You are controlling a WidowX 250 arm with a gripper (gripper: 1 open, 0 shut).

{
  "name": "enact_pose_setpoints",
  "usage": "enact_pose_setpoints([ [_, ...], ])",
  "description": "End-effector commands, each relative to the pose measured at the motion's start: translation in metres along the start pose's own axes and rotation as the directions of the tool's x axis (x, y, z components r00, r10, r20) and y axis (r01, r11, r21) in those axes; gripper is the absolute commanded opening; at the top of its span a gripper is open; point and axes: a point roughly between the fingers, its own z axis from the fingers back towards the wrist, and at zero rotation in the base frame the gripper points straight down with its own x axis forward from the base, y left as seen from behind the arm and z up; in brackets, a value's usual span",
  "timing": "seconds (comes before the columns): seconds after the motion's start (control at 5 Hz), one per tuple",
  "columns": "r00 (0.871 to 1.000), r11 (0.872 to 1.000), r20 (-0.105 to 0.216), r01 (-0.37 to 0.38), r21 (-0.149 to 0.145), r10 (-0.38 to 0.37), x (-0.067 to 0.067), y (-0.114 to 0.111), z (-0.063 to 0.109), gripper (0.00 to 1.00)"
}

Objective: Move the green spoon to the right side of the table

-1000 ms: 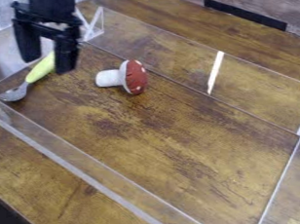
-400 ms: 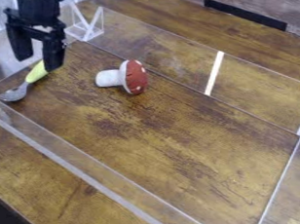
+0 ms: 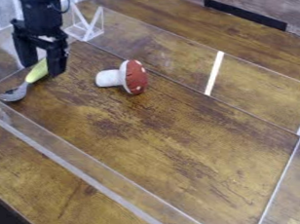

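Note:
The green spoon [image 3: 28, 79] lies near the left edge of the table [image 3: 177, 136], its yellow-green handle pointing away and its silver bowl toward the front left. My gripper [image 3: 37, 58] hangs straight down over the handle, open, with one black finger on each side of it. The fingers partly hide the handle's upper end. Whether the fingers touch the spoon is not clear.
A toy mushroom [image 3: 124, 77] with a red cap lies on its side just right of the spoon. Low clear acrylic walls [image 3: 95, 183] border the tabletop. A clear stand [image 3: 84, 23] sits behind the gripper at the back left.
The gripper has moved left and down, from beside the spoon's upper end to straddling its handle. Spoon and mushroom have not moved.

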Motion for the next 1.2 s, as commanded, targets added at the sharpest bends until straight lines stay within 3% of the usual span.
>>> enact_pose_setpoints([
  [0.0,0.998,1.000,0.064,-0.005,0.015,0.004,0.011,0.018,0.014,1.00],
  [0.6,0.998,1.000,0.056,0.012,-0.023,-0.011,0.027,0.033,-0.001,1.00],
  [1.0,0.999,0.998,0.050,0.017,-0.063,-0.014,0.031,0.044,0.004,1.00],
])
